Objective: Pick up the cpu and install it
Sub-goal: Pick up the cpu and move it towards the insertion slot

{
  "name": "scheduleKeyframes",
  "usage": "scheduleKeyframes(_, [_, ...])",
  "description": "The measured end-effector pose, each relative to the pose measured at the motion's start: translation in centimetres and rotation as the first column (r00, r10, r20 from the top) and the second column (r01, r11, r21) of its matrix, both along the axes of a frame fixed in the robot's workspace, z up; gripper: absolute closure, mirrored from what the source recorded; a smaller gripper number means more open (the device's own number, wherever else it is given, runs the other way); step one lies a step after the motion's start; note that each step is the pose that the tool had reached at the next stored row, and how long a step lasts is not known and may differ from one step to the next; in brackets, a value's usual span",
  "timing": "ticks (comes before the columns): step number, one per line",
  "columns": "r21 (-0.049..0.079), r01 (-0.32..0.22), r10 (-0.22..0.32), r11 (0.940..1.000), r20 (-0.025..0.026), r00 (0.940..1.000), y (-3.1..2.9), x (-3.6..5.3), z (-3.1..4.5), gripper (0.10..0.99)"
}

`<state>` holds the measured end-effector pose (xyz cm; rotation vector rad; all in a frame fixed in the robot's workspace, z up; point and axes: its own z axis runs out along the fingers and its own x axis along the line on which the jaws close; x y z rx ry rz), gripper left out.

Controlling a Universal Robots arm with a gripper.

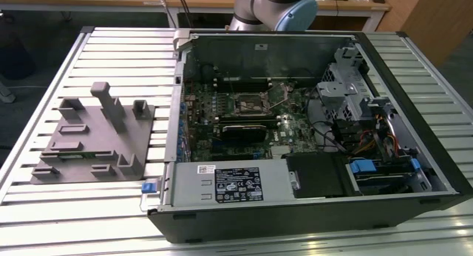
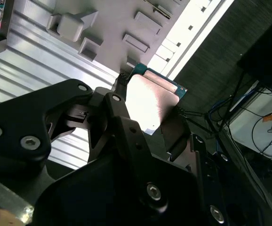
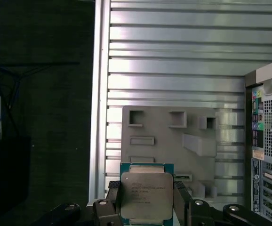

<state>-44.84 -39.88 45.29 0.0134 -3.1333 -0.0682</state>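
Note:
In both wrist views my gripper (image 3: 146, 209) (image 2: 150, 113) is shut on the cpu (image 3: 146, 194) (image 2: 152, 99), a small square chip with a silver-grey metal top and a green edge. One black finger (image 3: 111, 202) presses each of two opposite sides. The chip hangs in the air above the grey tray (image 3: 164, 132) (image 2: 103, 28), near the table's edge. In the exterior view the tray (image 1: 92, 139) lies at the left, and the black socket frame (image 1: 247, 105) sits on the motherboard inside the open computer case (image 1: 310, 211).
The case stands on the slatted metal table (image 1: 111, 223) at the exterior view's right, with drive cages and cables (image 1: 369, 134) inside. My arm (image 1: 270, 6) rises behind the case. The tray carries several upright grey blocks (image 1: 111, 106). Dark floor and cables (image 3: 32, 117) lie beyond the table's edge.

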Motion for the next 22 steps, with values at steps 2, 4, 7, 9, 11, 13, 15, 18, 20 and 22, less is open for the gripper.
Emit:
scheduleKeyframes(2, [0.0,0.0,0.0,1.0,0.0002,1.0,-0.01,0.19,0.01,0.549])
scheduleKeyframes(4, [0.0,0.0,0.0,1.0,0.0002,1.0,-0.01,0.49,0.02,0.549])
scheduleKeyframes(7, [0.0,0.0,0.0,1.0,0.0002,1.0,-0.01,0.99,0.02,0.549])
scheduleKeyframes(9, [0.0,0.0,0.0,1.0,0.0002,1.0,-0.01,1.29,0.02,0.549])
scheduleKeyframes(11, [0.0,0.0,0.0,1.0,0.0001,1.0,-0.01,1.56,0.02,0.549])
scheduleKeyframes(13, [0.0,0.0,0.0,1.0,0.0002,1.0,-0.01,1.83,0.02,0.549])
scheduleKeyframes(15, [0.0,0.0,0.0,1.0,0.0003,1.0,-0.01,2.08,0.02,0.549])
scheduleKeyframes(18, [0.0,0.0,0.0,1.0,0.0001,1.0,-0.01,2.44,0.02,0.549])
scheduleKeyframes(20, [0.0,0.0,0.0,1.0,0.0002,1.0,-0.01,2.65,0.02,0.549])
scheduleKeyframes(22, [0.0,0.0,0.0,1.0,0.0002,1.0,-0.01,2.85,0.02,0.549])
